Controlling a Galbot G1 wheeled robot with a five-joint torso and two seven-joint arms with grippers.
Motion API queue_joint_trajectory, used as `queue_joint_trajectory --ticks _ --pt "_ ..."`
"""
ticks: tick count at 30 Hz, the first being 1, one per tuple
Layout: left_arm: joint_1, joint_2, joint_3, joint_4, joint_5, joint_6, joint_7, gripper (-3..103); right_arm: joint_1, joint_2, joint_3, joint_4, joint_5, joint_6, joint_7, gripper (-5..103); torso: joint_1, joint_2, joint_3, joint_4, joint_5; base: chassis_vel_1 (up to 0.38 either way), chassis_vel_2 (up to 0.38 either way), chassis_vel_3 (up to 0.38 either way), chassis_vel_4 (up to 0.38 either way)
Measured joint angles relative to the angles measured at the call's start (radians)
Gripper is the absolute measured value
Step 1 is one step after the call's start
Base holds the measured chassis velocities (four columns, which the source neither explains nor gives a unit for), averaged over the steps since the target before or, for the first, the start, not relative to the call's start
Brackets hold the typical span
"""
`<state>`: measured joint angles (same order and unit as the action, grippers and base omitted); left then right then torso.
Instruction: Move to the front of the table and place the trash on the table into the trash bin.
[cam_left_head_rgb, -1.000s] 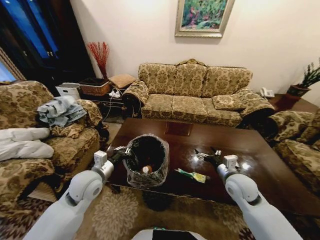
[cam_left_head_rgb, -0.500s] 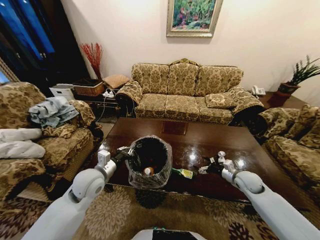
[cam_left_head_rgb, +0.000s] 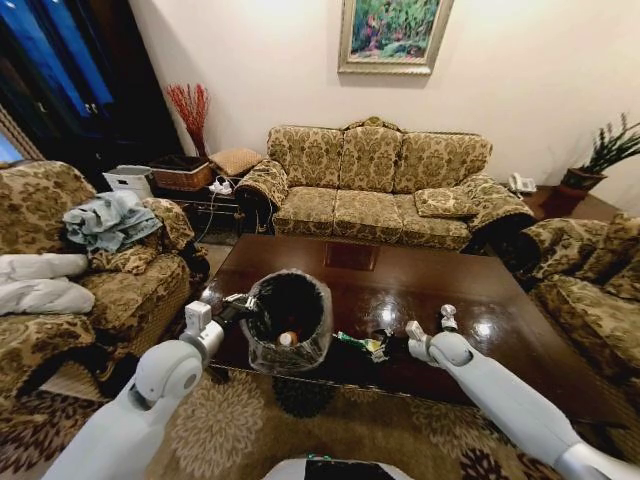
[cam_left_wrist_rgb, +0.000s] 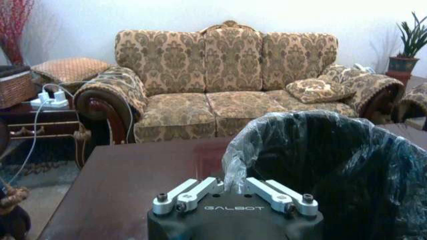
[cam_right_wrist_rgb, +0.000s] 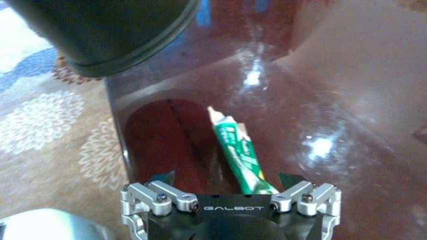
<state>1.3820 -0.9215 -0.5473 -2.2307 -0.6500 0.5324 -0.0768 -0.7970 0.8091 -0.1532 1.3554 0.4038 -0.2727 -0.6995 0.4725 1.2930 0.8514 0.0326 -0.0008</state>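
Patterned sofa (cam_left_head_rgb: 375, 185) beneath a framed painting (cam_left_head_rgb: 392, 35).

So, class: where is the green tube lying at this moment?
The green tube lies flat near the table's front edge, between the open right gripper fingers, right of the trash bin.

You see glossy dark brown table (cam_left_head_rgb: 500, 300); black bin (cam_left_head_rgb: 290, 318), clear liner; green-white tube (cam_right_wrist_rgb: 239, 152); gold floral-patterned sofa (cam_left_head_rgb: 375, 185); beige medallion rug (cam_left_head_rgb: 235, 430).
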Motion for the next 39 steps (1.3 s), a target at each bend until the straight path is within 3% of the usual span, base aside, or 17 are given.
queue_joint_trajectory --ticks 11,13,17,22,28,31,32,34,37,39 --pt "0.017 -0.014 0.001 -0.047 0.002 0.003 -0.004 4 0.002 0.043 -0.003 -0.076 -0.077 0.014 -0.02 103 0.0 0.0 0.0 -0.0003 0.0005 0.0 0.0 0.0 0.0" --pt "0.018 -0.015 0.001 -0.051 0.002 0.003 -0.004 4 0.0 0.051 0.003 -0.088 -0.087 0.019 -0.02 100 0.0 0.0 0.0 -0.0003 0.0003 0.0 0.0 0.0 0.0" --pt "0.014 -0.015 0.002 -0.052 0.002 0.003 -0.005 4 -0.004 0.066 0.009 -0.106 -0.1 0.032 -0.008 79 0.0 0.0 0.0 -0.0005 0.0006 0.0 0.0 0.0 0.0" --pt "0.009 -0.012 0.004 -0.047 0.002 0.003 -0.005 4 -0.004 0.071 0.01 -0.107 -0.099 0.032 0.009 68 0.0 0.0 0.0 -0.0003 0.0005 0.0 0.0 0.0 0.0" --pt "0.002 -0.012 0.008 -0.038 0.0 0.003 -0.004 4 -0.006 0.081 0.008 -0.119 -0.099 0.044 0.031 41 0.0 0.0 0.0 -0.0003 0.0006 0.0 0.0 0.0 0.0" --pt "0.001 -0.012 0.009 -0.035 0.0 0.003 -0.003 4 -0.01 0.085 0.009 -0.119 -0.099 0.044 0.035 36 0.0 0.0 0.0 -0.0003 0.0006 0.0 0.0 0.0 0.0" --pt "-0.001 -0.012 0.01 -0.033 0.0 0.003 -0.003 4 -0.016 0.089 0.014 -0.119 -0.099 0.044 0.038 25 0.0 0.0 0.0 -0.0003 0.0006 0.0 0.0 0.0 0.0" --pt "-0.002 -0.011 0.01 -0.032 0.0 0.003 -0.002 4 -0.021 0.092 0.019 -0.118 -0.099 0.044 0.039 25 0.0 0.0 0.0 -0.0002 0.0005 0.0 0.0 0.0 0.0" --pt "-0.006 -0.01 0.011 -0.031 -0.002 0.003 -0.002 4 -0.038 0.095 0.034 -0.113 -0.095 0.044 0.049 8 0.0 0.0 0.0 -0.0001 0.0009 0.0 0.0 0.0 0.0" --pt "-0.007 -0.01 0.011 -0.03 -0.002 0.002 -0.001 4 -0.042 0.094 0.038 -0.111 -0.094 0.044 0.051 8 0.0 0.0 0.0 -0.0001 0.001 0.0 0.0 0.0 0.0"
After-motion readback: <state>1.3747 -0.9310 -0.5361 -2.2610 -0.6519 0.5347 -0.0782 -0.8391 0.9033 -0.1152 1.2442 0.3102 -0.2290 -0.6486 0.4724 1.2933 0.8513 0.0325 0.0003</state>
